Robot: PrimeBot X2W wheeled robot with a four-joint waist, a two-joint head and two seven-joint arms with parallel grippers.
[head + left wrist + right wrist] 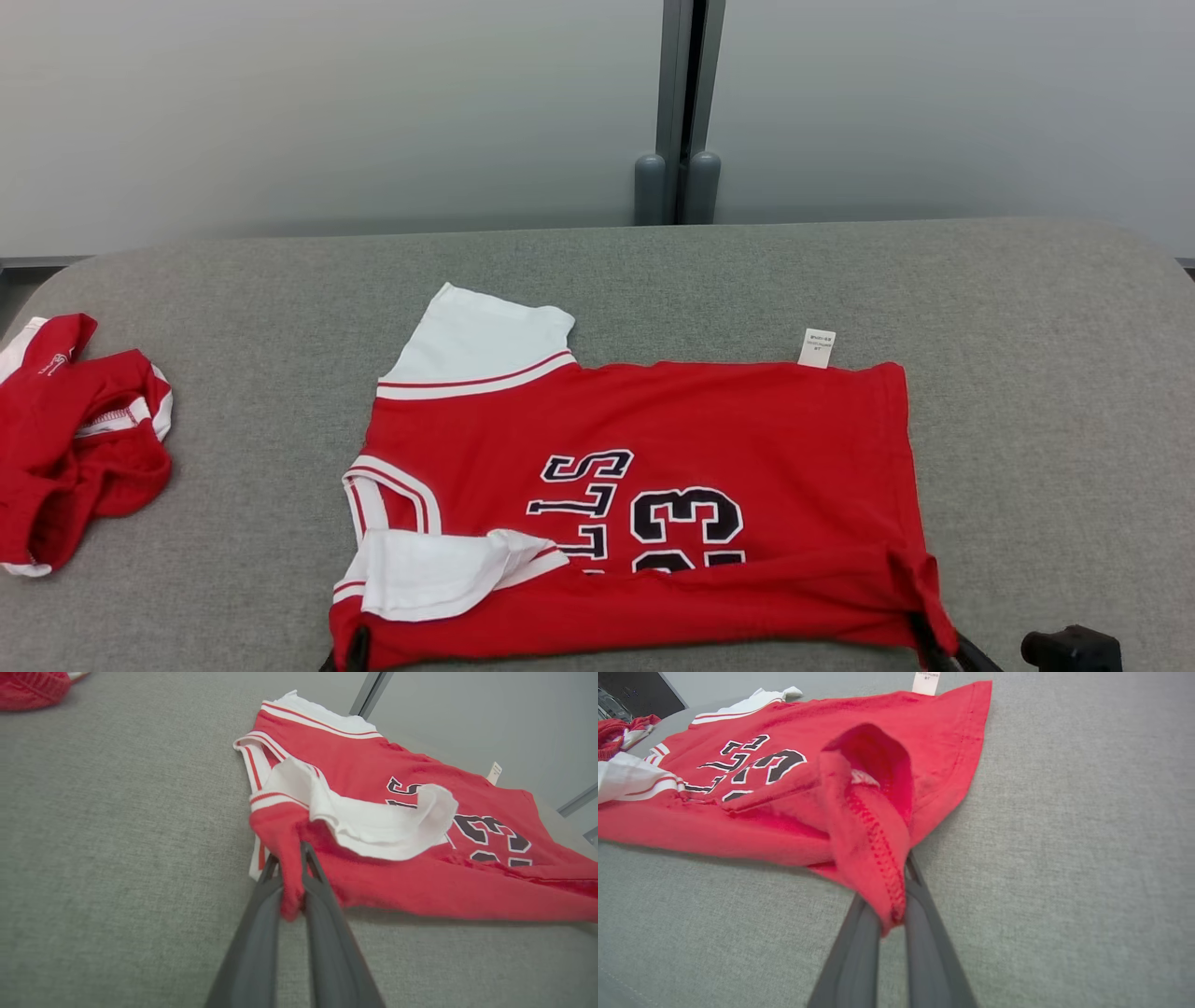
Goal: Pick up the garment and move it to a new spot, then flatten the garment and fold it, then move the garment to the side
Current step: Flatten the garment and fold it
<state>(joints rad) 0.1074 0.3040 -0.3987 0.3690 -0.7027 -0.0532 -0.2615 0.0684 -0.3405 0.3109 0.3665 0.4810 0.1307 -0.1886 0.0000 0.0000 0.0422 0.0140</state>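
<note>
1. Progress check: red jersey lies spread out near the middle of the grey padded table, print side up. Neck end points to the robot's left and hem to its right. So the relocating and flattening parts look done to me.
2. Far half is nice and flat. The far white sleeve sticks out and a little label pokes past the far edge.
3. Near edge is a different story: it's raised off the table and rolled a bit over the lower part of the lettering. The near white sleeve is flopped onto the chest.
4. Left gripper is just easing open on the near shoulder corner, with red cloth still between its two dark fingers.
5. Right gripper is easing open the same way on the near hem corner. The stitched hem bunches up and drapes over its fingertips.
6. My read: both grippers are just starting to let go of the near edge, low over the table. Only the near strip is folded over, and most of the front is uncovered.
7. What's left, I reckon: finish letting go, fold the jersey across, then shift the bundle to the side.
8. Another crumpled red garment sits well apart at the robot's left end of the table. Maybe that's the "side" pile, can't say.
</note>
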